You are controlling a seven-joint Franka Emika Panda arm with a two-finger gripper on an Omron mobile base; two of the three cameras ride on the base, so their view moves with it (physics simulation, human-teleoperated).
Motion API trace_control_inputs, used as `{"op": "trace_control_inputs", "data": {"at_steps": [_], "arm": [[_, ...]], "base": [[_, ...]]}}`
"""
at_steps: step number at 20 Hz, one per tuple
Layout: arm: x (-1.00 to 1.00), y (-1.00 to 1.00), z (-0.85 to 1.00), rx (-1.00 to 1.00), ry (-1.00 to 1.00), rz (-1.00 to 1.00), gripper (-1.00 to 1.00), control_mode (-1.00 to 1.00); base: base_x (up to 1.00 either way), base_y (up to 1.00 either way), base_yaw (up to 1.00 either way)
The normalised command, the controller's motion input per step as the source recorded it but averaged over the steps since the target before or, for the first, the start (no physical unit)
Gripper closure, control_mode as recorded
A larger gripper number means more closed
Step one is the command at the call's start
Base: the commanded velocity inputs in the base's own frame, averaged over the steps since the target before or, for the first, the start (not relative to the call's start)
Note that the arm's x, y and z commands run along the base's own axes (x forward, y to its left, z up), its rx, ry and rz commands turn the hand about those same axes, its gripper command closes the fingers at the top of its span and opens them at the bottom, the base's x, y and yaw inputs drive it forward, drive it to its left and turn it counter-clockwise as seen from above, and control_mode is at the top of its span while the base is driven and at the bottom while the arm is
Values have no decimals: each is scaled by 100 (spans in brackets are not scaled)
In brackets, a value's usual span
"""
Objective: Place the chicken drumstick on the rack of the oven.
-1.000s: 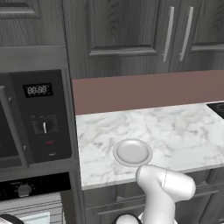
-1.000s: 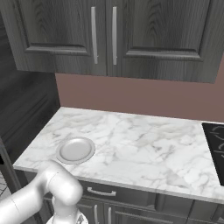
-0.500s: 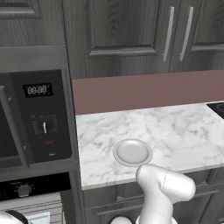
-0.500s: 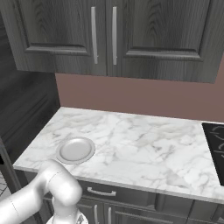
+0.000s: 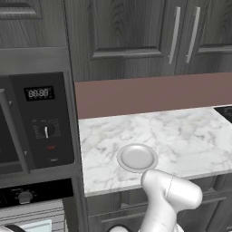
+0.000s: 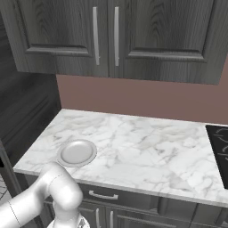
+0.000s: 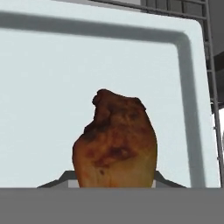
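The chicken drumstick (image 7: pixel 116 144), golden-brown with its narrower end up, fills the middle of the hand view. It stands between the fingers of my gripper (image 7: pixel 114 183), which is shut on it. Behind it lies a pale flat tray (image 7: pixel 52 87) with a raised rim, and rack wires (image 7: pixel 210 65) run along its right side. In the left base view the oven (image 5: pixel 31 213) shows at the lower left, with its dark control strip and round knob (image 5: pixel 25 197). The arm reaches down below the counter edge there.
The round pale grey plate (image 5: pixel 137 157) sits bare near the front of the marble counter (image 5: pixel 181 136), also visible as the plate (image 6: pixel 76 152) from the right. A black-panelled appliance with a clock (image 5: pixel 41 122) stands above the oven. A dark cooktop (image 6: pixel 219 142) is at the counter's right end.
The lower part of the arm has crept slightly left at the bottom of the left base view. Plate and counter are unchanged.
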Motion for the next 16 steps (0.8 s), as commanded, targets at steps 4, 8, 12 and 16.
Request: {"op": "trace_control_inputs", "data": {"at_steps": [4,8,12,16], "arm": [[0,0,-38,-4,0,-4,100,-100],[2,0,-25,-3,-2,-3,100,-100],[0,0,0,0,0,0,100,-100],[0,0,0,0,0,0,-100,-100]], "base": [[0,0,0],[0,0,0],[0,0,0],[0,0,0]]}}
